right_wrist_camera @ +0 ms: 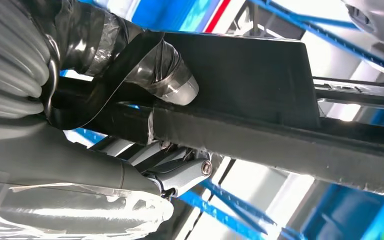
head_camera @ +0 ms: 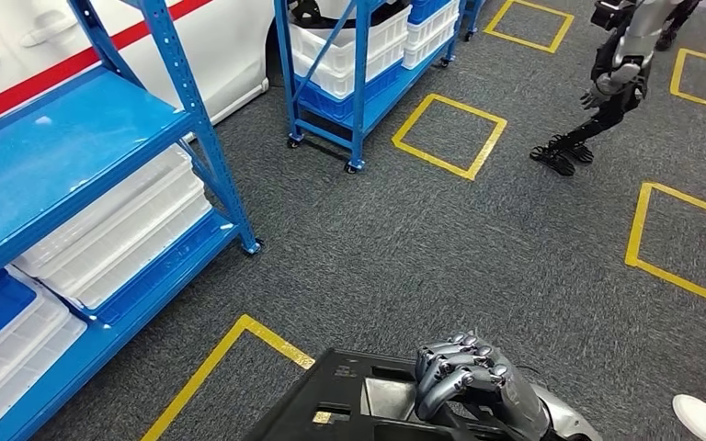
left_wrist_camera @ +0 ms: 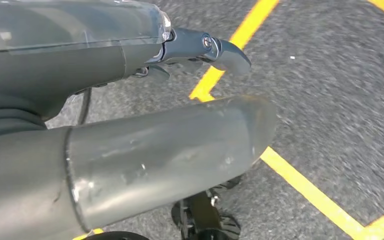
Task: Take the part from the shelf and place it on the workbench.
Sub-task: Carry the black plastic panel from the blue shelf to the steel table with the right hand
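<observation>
The part (head_camera: 345,397) is a black frame-like piece with cut-outs, at the bottom of the head view. My right hand (head_camera: 467,375) grips its right edge, fingers curled over the top. In the right wrist view the taped thumb (right_wrist_camera: 172,82) presses on the black part (right_wrist_camera: 260,75), and darker fingers (right_wrist_camera: 180,172) wrap the other side. My left hand (left_wrist_camera: 155,130) hangs over grey floor with its thumb and fingers apart, holding nothing.
A blue shelf (head_camera: 83,138) with white trays (head_camera: 119,230) stands at the left. A wheeled blue rack (head_camera: 358,92) with white bins is further back. Another robot (head_camera: 611,83) stands far right. Yellow squares (head_camera: 449,134) mark the carpet. A white shoe (head_camera: 699,415) is at the bottom right.
</observation>
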